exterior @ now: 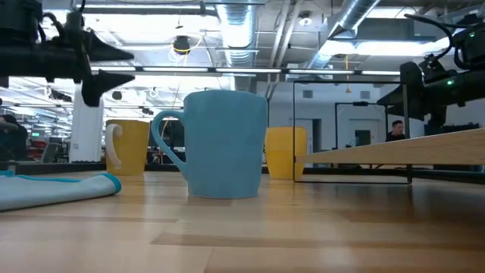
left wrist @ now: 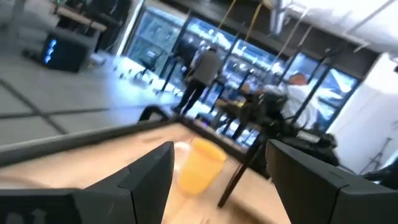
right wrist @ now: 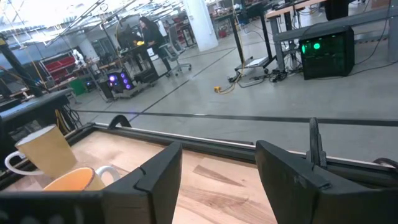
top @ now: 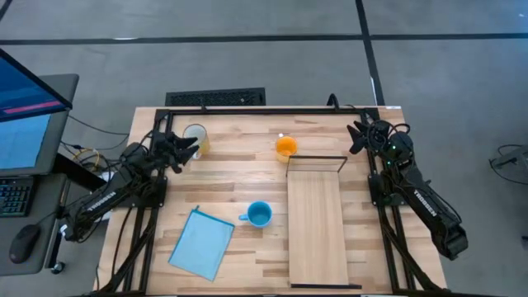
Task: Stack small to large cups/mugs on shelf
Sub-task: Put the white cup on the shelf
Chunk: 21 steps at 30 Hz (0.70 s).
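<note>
Pale wood slats fill the overhead picture, where the left gripper (top: 188, 150) reaches from a bent, folded arm toward the cream mug (top: 196, 139), its fingertips just beside the mug's near side; whether they touch it cannot be made out from above. The right gripper (top: 356, 136) hangs over the far right corner, arm folded back along the table's edge, with the orange mug (top: 285, 148) well off to its side and the shelf (top: 316, 223) lying just in front of that mug. The blue mug (top: 259, 214) stands between the shelf and a blue cloth (top: 202, 242), apart from both grippers.

At table height, the blue mug (exterior: 218, 144) blocks the middle of the scene, hiding part of the orange mug (exterior: 286, 152) behind it. The cream mug (exterior: 129, 147) stands under the dark left arm; the gripper tips themselves are hard to pick out. The shelf (exterior: 402, 149) runs out of frame at the edge.

From the left wrist, the picture is smeared; the fingers (left wrist: 146, 177) stand wide apart, holding nothing, with the orange mug (left wrist: 198, 164) seen between them, far ahead.

From the right wrist, the fingers (right wrist: 155, 175) are spread and hold nothing; the orange mug (right wrist: 74, 180) is cut off by the frame beside them, the cream mug (right wrist: 43, 150) farther on.
</note>
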### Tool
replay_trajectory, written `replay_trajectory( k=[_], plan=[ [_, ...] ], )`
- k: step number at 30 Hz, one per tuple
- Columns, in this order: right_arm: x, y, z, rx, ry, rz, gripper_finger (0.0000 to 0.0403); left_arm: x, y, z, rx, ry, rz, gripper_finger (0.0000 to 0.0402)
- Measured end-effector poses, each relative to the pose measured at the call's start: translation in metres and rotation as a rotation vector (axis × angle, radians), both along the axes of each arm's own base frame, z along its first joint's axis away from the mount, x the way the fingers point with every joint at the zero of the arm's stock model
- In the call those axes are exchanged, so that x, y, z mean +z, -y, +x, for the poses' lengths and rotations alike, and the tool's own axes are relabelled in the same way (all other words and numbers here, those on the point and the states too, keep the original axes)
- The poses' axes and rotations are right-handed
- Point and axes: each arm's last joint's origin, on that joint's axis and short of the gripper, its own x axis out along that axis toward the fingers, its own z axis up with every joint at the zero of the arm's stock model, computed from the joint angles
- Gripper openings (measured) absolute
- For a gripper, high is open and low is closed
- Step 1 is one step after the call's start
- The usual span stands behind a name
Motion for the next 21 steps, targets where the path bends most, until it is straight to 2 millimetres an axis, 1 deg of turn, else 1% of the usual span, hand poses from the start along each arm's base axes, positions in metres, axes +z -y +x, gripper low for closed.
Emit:
replay_trajectory(
  k=[6, 9, 11, 14, 16, 21],
  plan=[
    [0.000, 0.000, 0.000, 0.000, 0.000, 0.000, 0.0226, 0.029, 0.006, -0.007, 0.001, 0.043, 0.118, 0.0246],
    [0.000, 0.000, 0.000, -0.001, 0.000, 0.000, 0.0226, 0.044, 0.010, -0.009, -0.044, 0.064, 0.159, 0.0246],
    [0.000, 0.000, 0.000, 0.000, 0.000, 0.000, 0.0226, 0.051, 0.011, -0.009, -0.071, 0.044, 0.204, 0.0246],
    [0.000, 0.001, -0.001, -0.027, -0.002, -0.001, 0.0226, 0.060, 0.008, -0.004, -0.067, -0.014, 0.269, 0.0246],
    [0.000, 0.001, -0.001, -0.035, -0.002, -0.002, 0.0226, 0.064, 0.003, 0.001, -0.064, -0.070, 0.277, 0.0246],
    [0.000, 0.001, -0.001, -0.038, -0.003, 0.000, 0.0226, 0.069, -0.012, 0.019, -0.093, -0.284, 0.151, 0.0246]
  ],
)
